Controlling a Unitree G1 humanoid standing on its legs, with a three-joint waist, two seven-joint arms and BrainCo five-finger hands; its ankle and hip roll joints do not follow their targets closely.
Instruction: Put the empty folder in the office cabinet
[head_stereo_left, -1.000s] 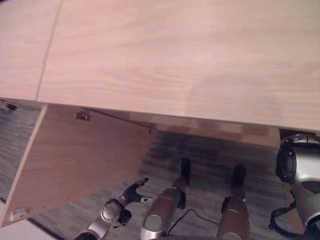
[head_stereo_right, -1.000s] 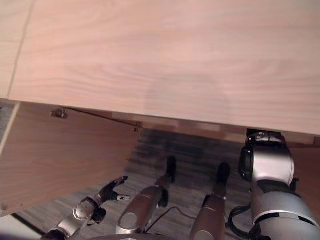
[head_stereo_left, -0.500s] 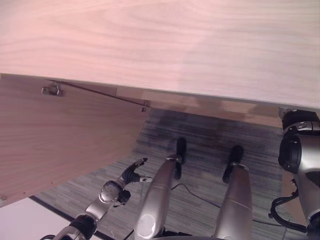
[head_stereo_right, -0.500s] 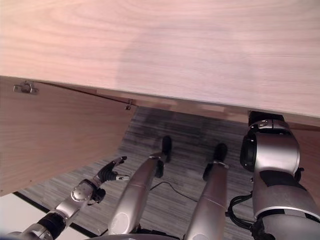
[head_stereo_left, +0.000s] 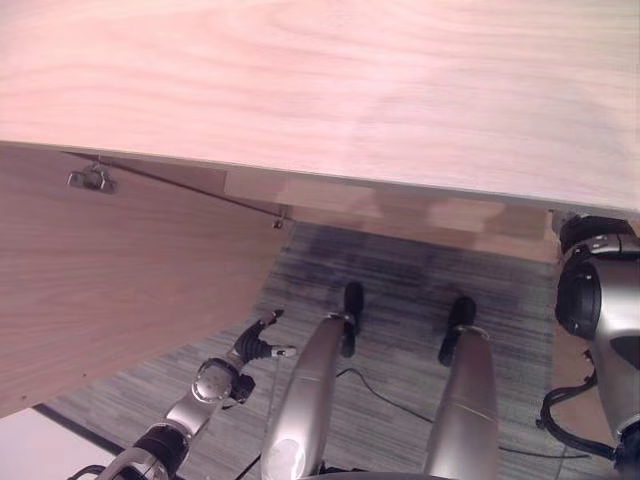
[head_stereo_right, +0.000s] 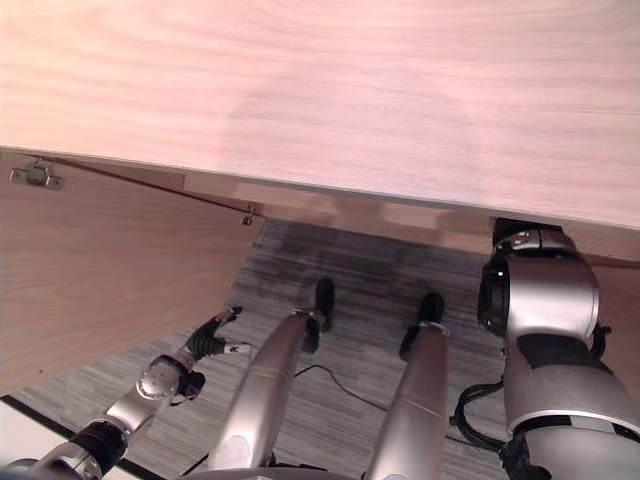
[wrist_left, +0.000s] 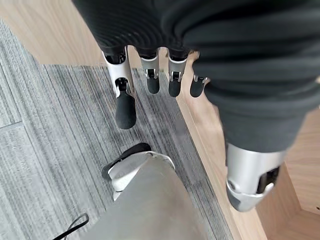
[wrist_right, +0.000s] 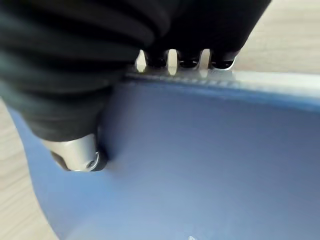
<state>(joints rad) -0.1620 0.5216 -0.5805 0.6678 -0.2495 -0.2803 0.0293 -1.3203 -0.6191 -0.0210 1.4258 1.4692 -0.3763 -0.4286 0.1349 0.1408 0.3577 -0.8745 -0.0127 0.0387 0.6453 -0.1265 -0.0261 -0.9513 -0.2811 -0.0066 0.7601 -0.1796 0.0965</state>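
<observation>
Over the last second both head views slide: the hinge on the open cabinet door (head_stereo_left: 120, 270) drifts toward the left edge, the top panel (head_stereo_left: 330, 90) takes less of the upper frame, and more carpet (head_stereo_left: 400, 290) shows at the centre. The whole picture shifts together, so this reads as the camera moving, not the furniture. The left hand (head_stereo_left: 255, 345), low and left of centre, sits slightly lower than a second ago, its fingers (wrist_left: 125, 105) straight and apart, holding nothing, hanging over the carpet beside the door's wooden edge. With the door open, the cabinet looks ready to receive the folder, but the insertion is not yet done.

The blue folder (wrist_right: 210, 165) is in the right hand (wrist_right: 75, 75), seen in the right wrist view: the fingers curl over its pale top edge and the thumb presses its flat face, a firm clamp. That edge runs across the frame from left to right and the face looks toward the camera. Its true long axis cannot be told.
</observation>
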